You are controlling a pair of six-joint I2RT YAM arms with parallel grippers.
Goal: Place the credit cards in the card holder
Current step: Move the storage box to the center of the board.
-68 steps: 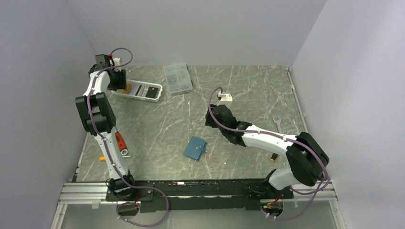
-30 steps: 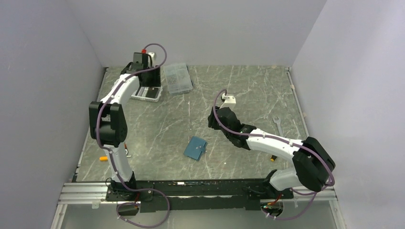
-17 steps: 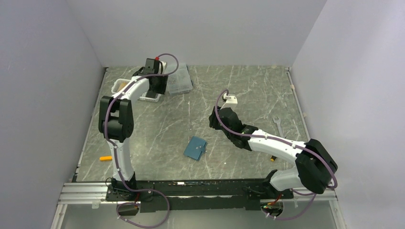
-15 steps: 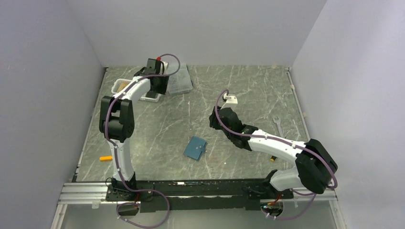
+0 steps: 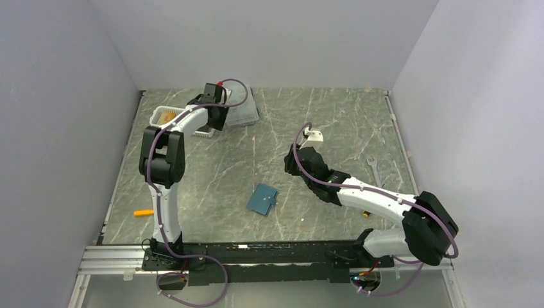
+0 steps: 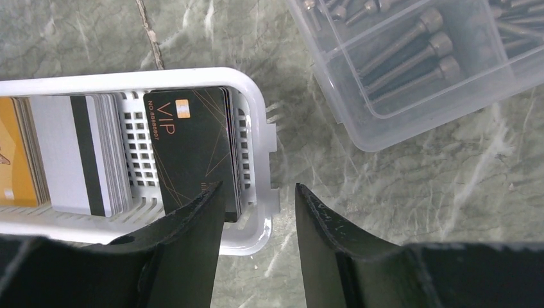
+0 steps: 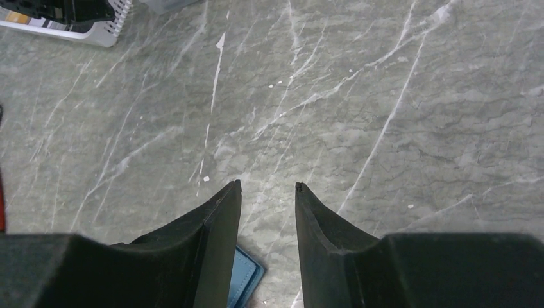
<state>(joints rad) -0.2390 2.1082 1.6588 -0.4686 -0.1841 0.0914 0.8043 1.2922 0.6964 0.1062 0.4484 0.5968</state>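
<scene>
Though its number blurs, the black card (image 6: 192, 151) reads VIP.

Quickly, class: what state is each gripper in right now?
Left gripper: open, holding nothing.
Right gripper: open, holding nothing.

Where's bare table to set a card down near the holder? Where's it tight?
Free: table between the white basket and the card holder; also far right, between the clear box and the wrench. Tight: far-left corner, where left gripper, basket and box crowd.
</scene>
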